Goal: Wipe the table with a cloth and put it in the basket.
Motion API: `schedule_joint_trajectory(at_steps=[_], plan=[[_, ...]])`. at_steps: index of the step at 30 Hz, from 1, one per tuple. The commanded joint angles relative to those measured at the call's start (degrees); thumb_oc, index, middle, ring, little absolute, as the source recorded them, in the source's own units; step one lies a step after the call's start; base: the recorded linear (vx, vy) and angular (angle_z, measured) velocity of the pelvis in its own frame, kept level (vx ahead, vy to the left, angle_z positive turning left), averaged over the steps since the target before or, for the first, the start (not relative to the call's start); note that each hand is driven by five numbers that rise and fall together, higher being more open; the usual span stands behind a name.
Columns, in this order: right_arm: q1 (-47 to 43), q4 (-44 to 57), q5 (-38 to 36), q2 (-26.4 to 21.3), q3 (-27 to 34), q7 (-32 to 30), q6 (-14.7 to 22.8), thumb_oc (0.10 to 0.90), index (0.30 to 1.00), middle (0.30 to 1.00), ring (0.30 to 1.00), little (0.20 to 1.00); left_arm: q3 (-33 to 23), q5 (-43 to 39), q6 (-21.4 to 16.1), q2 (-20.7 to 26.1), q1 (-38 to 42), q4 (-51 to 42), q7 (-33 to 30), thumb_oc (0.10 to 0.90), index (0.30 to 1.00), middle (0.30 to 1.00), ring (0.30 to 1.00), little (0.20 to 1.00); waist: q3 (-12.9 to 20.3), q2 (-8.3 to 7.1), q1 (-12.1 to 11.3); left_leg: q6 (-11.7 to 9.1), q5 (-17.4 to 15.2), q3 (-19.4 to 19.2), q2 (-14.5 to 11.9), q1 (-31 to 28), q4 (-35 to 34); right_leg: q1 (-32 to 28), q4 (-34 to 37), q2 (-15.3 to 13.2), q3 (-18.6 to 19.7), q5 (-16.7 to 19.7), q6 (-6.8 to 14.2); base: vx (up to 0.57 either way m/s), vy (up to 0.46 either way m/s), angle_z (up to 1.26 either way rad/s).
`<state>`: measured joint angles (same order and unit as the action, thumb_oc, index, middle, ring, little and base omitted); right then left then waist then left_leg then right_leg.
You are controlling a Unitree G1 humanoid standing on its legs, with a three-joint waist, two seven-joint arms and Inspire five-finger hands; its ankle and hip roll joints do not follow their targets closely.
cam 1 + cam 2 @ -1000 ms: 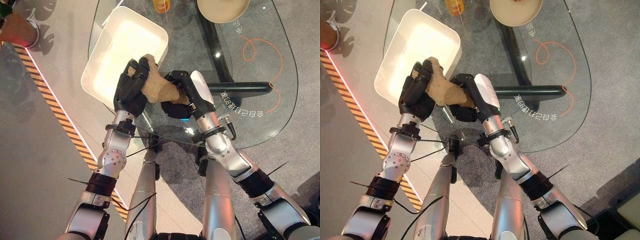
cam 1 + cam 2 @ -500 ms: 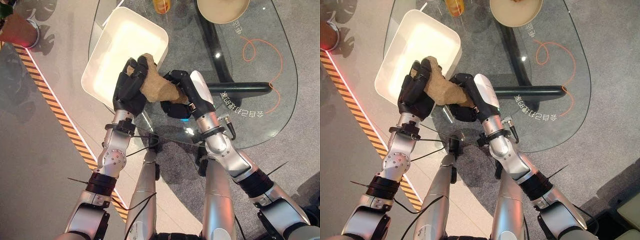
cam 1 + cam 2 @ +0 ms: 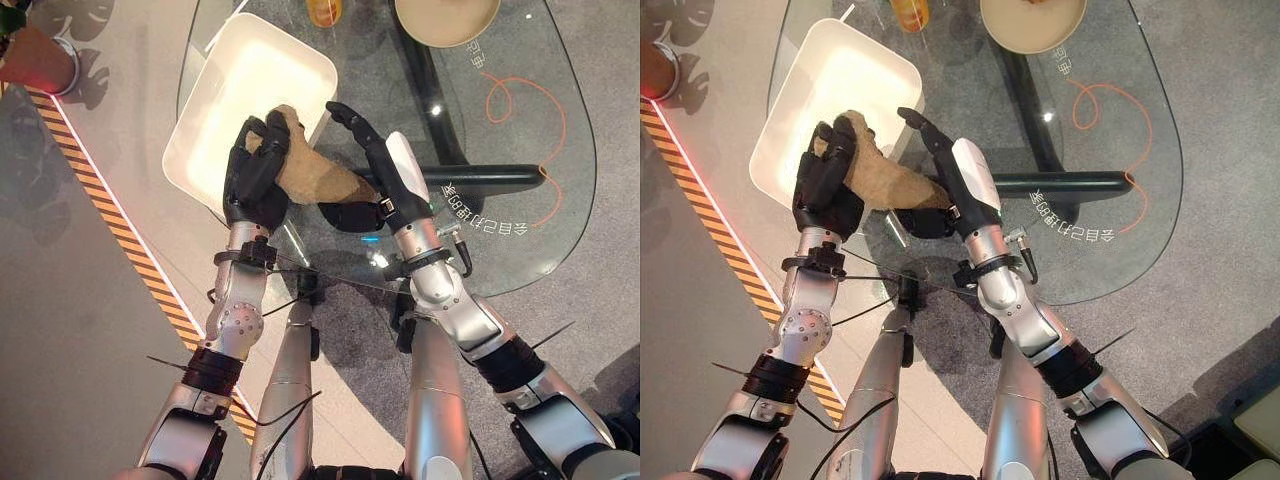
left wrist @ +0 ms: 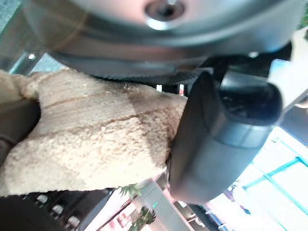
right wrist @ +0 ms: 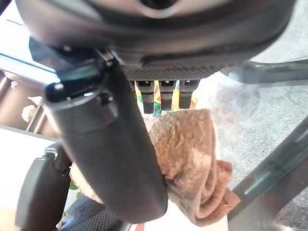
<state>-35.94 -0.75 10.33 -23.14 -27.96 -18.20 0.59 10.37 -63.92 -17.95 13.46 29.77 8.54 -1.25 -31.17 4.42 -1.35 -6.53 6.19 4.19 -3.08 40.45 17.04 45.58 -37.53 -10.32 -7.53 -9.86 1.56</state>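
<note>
At the far left, the white basket [image 3: 205, 150] sits on the corner of the glass table [image 3: 520, 130], tilted across its edge. Just beside the basket's near rim, the left hand [image 3: 252, 175] has its fingers curled round one end of the tan cloth [image 3: 310, 175], and the left wrist view shows the thumb pressed into the fuzzy fabric, so this hand is gripping it. The cloth hangs in a bunched wedge between the two hands, held up above the glass at the basket's edge, not yet inside. To its right, the right hand [image 3: 950, 165] has its fingers stretched out straight toward the basket, spread and relaxed, with the cloth's other end lying against its palm and thumb but not pinched. Farther right, a tan bowl [image 3: 446, 18] and an orange loop marking [image 3: 520, 100] lie well apart from the work. The cloth looks light, soft and limp, like terry; it should sag and fold wherever it is unsupported and cannot break. Its nap likely gives good friction, so slipping seems a small risk. The best hold is probably the thick bunched end the left hand already has, since a loose corner could trail and catch the basket's rim.
</note>
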Motion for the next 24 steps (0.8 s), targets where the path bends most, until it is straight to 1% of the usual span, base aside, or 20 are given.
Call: schedule_joint_trajectory(at_steps=[1,2,3,5,6,7,11,19,20,24], plan=[[-8.1,8.7,0.0,3.5,3.8,-3.0,5.8,0.8,0.9,0.9,0.9,0.9,-4.3,4.6,-10.5,0.8,4.1,-9.8,-1.3,0.1,0.3,0.3,0.3,0.2,1.4,-1.59,-0.4,6.4,-7.8,-4.5,6.9,-2.7,4.2,-4.7,11.1,5.4,0.8,6.3,0.4,0.0,0.0,0.0],[-8.2,8.7,0.0,3.7,3.9,-3.0,5.6,0.8,0.9,0.9,0.9,0.9,-4.8,5.6,-12.6,0.5,4.2,-9.8,-3.1,0.1,0.3,0.3,0.3,0.2,1.4,-1.63,-0.5,6.3,-7.8,-4.4,6.9,-2.6,4.3,-4.6,11.0,5.5,0.8,6.2,0.4,0.0,0.0,0.0],[-8.3,8.7,0.1,3.7,3.9,-3.0,5.5,0.8,0.9,0.9,0.9,0.9,-5.1,6.5,-13.6,0.4,4.2,-9.8,-4.3,0.1,0.3,0.3,0.3,0.2,1.4,-1.64,-0.5,6.3,-7.8,-4.4,6.9,-2.6,4.3,-4.6,10.9,5.5,0.8,6.2,0.4,0.0,0.0,0.0],[-8.5,8.6,0.1,3.8,3.9,-3.1,5.4,0.8,0.9,0.9,0.9,0.9,-5.3,7.7,-14.9,0.2,4.5,-9.8,-6.0,0.1,0.3,0.3,0.3,0.2,1.4,-1.7,-0.6,6.3,-7.7,-4.4,7.0,-2.5,4.3,-4.6,11.0,5.5,0.8,6.1,0.3,0.0,0.0,0.0],[-8.9,8.5,0.2,4.0,3.9,-3.2,5.2,0.8,0.9,0.9,0.9,0.9,-5.7,8.8,-15.9,0.1,4.9,-9.9,-7.5,0.1,0.3,0.3,0.3,0.2,1.4,-1.72,-0.6,6.2,-7.2,-4.3,7.0,-2.1,4.1,-4.3,11.2,5.5,0.7,6.6,0.3,0.0,0.0,0.0],[-8.8,8.3,0.4,4.2,3.8,-3.4,5.1,0.8,0.9,0.9,0.9,0.9,-6.0,10.3,-17.1,-0.1,4.9,-9.9,-10.0,0.1,0.3,0.3,0.3,0.2,1.4,-1.74,-0.7,6.2,-7.7,-4.2,7.0,-2.4,4.4,-4.6,10.9,5.4,0.7,6.1,0.3,0.0,0.0,0.0],[-9.1,8.0,0.5,4.6,3.6,-3.9,4.7,0.8,0.9,0.9,0.9,0.9,-6.7,13.0,-19.4,-0.3,5.2,-9.9,-15.1,0.1,0.3,0.3,0.3,0.2,1.4,-1.81,-0.8,6.1,-7.9,-4.1,7.2,-2.2,4.9,-4.5,10.5,5.4,0.6,5.9,0.3,0.0,0.0,0.0],[-9.7,7.7,0.4,4.8,3.3,-4.0,3.8,0.8,0.9,0.9,0.9,0.9,-7.7,18.4,-21.5,-0.8,5.8,-10.3,-21.6,0.1,0.3,0.3,0.3,0.2,1.4,-1.93,-1.0,6.1,-7.9,-4.1,7.2,-2.1,4.9,-4.5,10.5,5.3,0.5,5.7,0.2,0.0,0.0,0.0],[-9.8,7.6,0.6,4.8,3.3,-4.1,3.6,0.8,0.9,0.9,0.9,0.9,-7.8,19.4,-22.0,-0.7,6.1,-10.3,-22.7,0.1,0.3,0.3,0.3,0.2,1.4,-1.93,-1.0,6.1,-7.4,-4.1,7.3,-1.8,4.8,-4.2,10.8,5.4,0.5,6.2,0.1,0.0,0.0,0.0],[-10.0,6.9,0.9,4.7,3.4,-4.1,3.0,0.8,0.9,0.9,0.9,0.9,-8.5,21.6,-23.2,-0.7,6.4,-10.1,-24.9,0.1,0.3,0.3,0.3,0.2,1.4,-1.91,-1.1,6.1,-7.5,-4.0,7.4,-1.7,4.9,-4.0,10.6,5.4,0.5,6.1,0.1,0.0,0.0,0.0]])
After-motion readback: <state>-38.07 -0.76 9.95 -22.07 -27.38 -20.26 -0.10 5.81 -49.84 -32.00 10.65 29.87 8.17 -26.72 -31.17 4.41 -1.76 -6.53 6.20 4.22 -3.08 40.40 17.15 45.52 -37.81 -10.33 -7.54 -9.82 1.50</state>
